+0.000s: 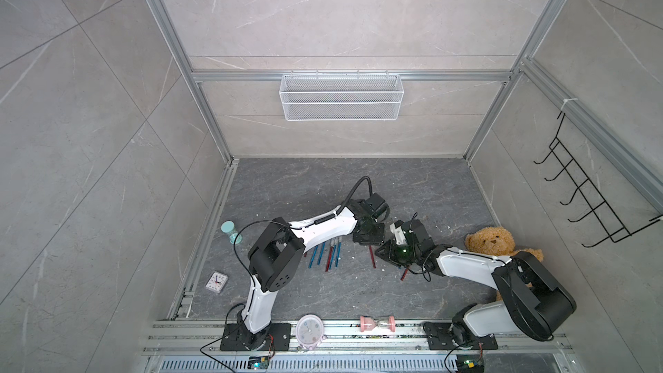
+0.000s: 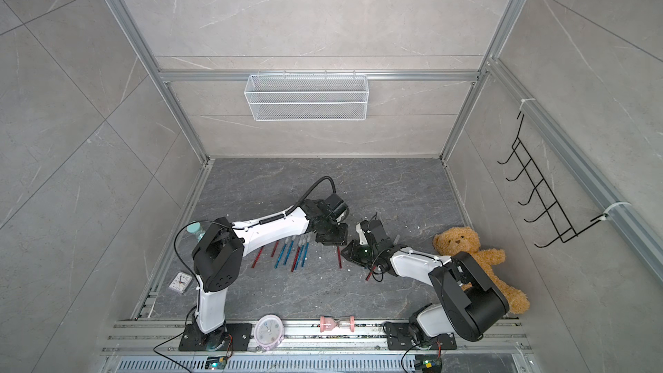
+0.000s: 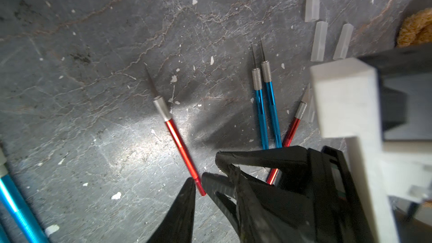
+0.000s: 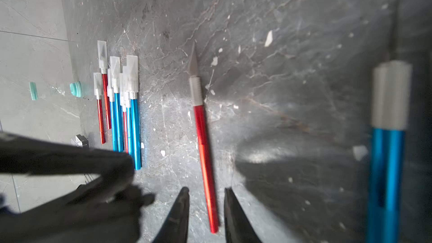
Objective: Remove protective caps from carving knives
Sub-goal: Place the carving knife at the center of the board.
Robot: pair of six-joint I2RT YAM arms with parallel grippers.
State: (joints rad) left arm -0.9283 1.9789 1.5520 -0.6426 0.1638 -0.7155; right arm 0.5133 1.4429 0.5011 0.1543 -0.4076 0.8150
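Closest to the right wrist lens are the black fingers of the right gripper (image 4: pixel 206 190), spread apart and pinching nothing. Between them shows the tail of a bare red carving knife (image 4: pixel 203 136), a thin metallic-red stick with a pale collar and an exposed silver blade, lying flat on the dark grey stone-look tabletop (image 1: pixel 323 188).

The left gripper (image 3: pixel 197 178) hangs at 12 o'clock from that knife in both top views. Only a narrow gap parts its fingers, and I judge it empty too.

At 9 o'clock from the bare knife, the capped carving knives (image 1: pixel 324 254), red and blue metal sticks, lie side by side. Each wears one of the translucent greyish plastic protective caps (image 4: pixel 132 71). Four loose caps (image 3: pixel 319 40) rest toward 3 o'clock, on the side of the brown plush teddy bear (image 1: pixel 493 244).

These knives should be light, stiff and slick, apt to roll or swivel in a pinch. The hold belongs mid-handle or just behind the collar, never on the blade. Each cap looks like a thin friction fit: grip its flat faces lightly and draw straight along the handle. Squeezing hard would likely clamp plastic onto steel.
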